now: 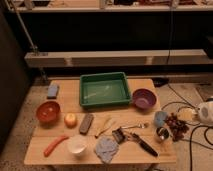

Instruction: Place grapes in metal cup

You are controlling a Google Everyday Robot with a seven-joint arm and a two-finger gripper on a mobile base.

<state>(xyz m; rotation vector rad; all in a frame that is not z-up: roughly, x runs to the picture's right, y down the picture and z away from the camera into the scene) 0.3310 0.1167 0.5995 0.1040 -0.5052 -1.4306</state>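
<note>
One gripper [186,121] reaches in from the right edge, well above the tabletop [67,97], beside its white arm housing [205,111]. Its fingers are pinched together on the grapes [176,125]. The dark reddish-purple bunch hangs just off the tabletop's right edge, right beside the metal cup [162,133]. A light blue cup [160,118] stands just behind the metal cup.

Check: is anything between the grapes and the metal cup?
Nothing visible. The grapes hang at the table's right edge under the gripper, right beside the metal cup. The light blue cup stands just behind, off the path.
</note>
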